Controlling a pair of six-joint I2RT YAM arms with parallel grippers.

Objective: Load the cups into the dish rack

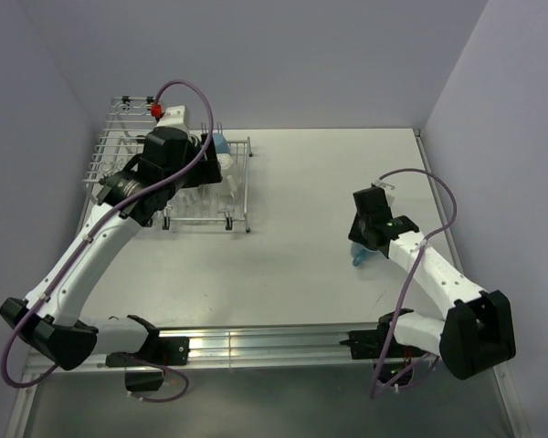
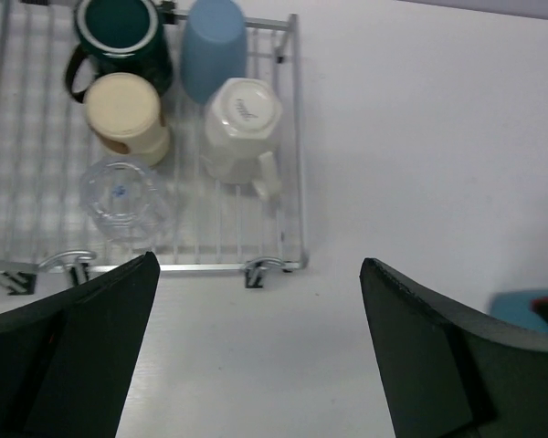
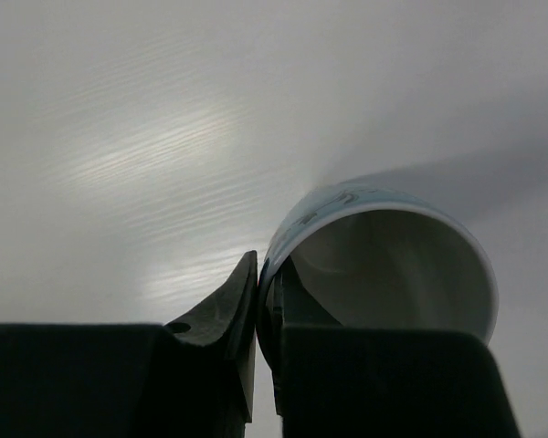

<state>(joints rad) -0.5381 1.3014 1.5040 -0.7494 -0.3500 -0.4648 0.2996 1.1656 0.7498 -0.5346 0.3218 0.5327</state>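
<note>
Right gripper [image 3: 263, 276] is pinching the rim of the blue mug [image 3: 384, 265], one finger inside, down at the pale table [image 1: 310, 182], right side. Left gripper [image 2: 258, 266] is hanging spread wide above the dish rack [image 2: 297, 137], far left, which is holding five cups [image 2: 123, 109]. Lilac walls [image 1: 256, 55] are enclosing the table.

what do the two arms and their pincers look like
The left arm and right arm have white tube links with bulky black joint housings. A thin purple cable loops along each. A red fitting caps the left cable. The left pincer and right pincer have black, wedge-shaped fingers.
</note>
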